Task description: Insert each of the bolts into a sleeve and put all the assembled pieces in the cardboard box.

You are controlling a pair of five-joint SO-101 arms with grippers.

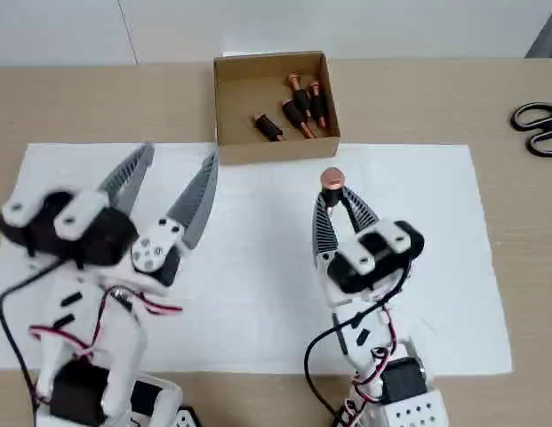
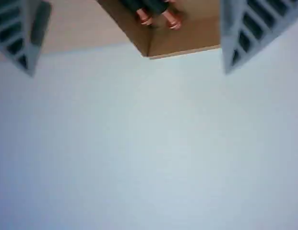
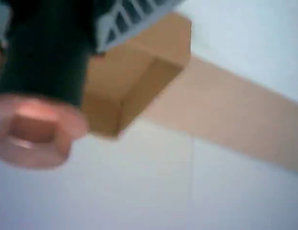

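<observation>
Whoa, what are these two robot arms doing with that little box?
The right pincer is shut on a copper-headed bolt in its black sleeve, over the white paper sheet just short of the open cardboard box. Several finished bolt-and-sleeve pieces already lie inside the box. The left pincer is open over the sheet, holding nothing.

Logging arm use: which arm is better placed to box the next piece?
Right: the right gripper is shut on an assembled piece near the cardboard box; the left gripper is open, empty.
</observation>
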